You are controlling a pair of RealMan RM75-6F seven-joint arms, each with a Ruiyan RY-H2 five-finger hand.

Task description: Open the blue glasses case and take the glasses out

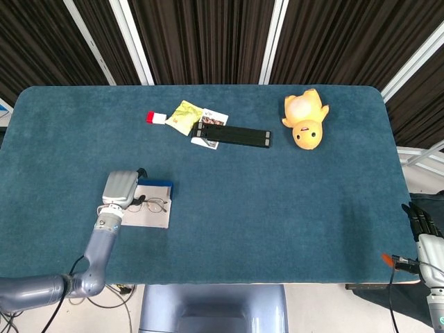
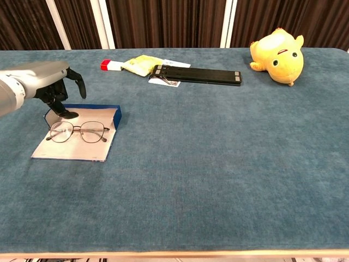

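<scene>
The blue glasses case [image 2: 73,148] lies open and nearly flat at the table's front left, pale lining up, with a low blue wall [image 2: 116,115] on its right side. Thin wire-rimmed glasses [image 2: 79,131] rest on the lining. My left hand [image 2: 48,83] hovers over the case's far left corner, fingers bent down and apart, one fingertip touching that corner; it holds nothing. In the head view the same hand [image 1: 119,188] sits just left of the glasses [image 1: 150,204] and case [image 1: 148,216]. My right hand [image 1: 424,225] hangs off the table's right front edge, fingers straight, empty.
Along the far side lie a small red-and-white item [image 2: 109,65], a yellow packet [image 2: 138,64], a card under a long black bar [image 2: 197,75], and a yellow plush duck [image 2: 278,51]. Bare blue cloth [image 2: 218,153] covers the middle and front right.
</scene>
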